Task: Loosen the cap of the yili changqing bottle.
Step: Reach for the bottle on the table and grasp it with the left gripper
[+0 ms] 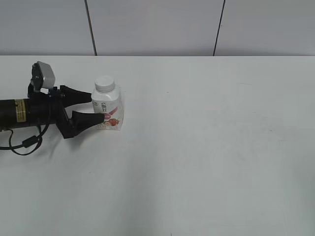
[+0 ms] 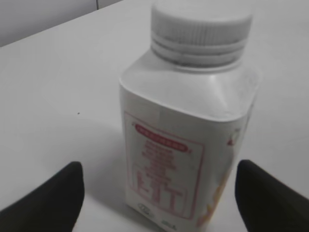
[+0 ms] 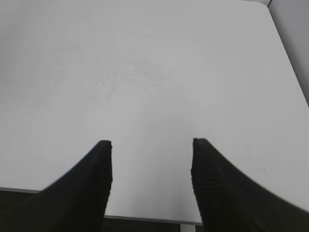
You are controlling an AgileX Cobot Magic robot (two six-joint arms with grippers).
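White table (image 1: 206,147); left gripper (image 1: 98,106) wide around bottle (image 1: 109,110).

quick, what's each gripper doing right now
Left gripper: open, fingers either side of the yili changqing bottle.
Right gripper: open, holding nothing.

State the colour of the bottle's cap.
White cap, ribbed side; the left wrist view shows it best.

Even, diffuse bright lighting, no glare on white table (image 1: 206,147), faint soft shadow beside yili changqing bottle (image 1: 108,109), left wrist view soft and out of focus on bottle label, dark pincer fingers (image 3: 91,188) lacking detail
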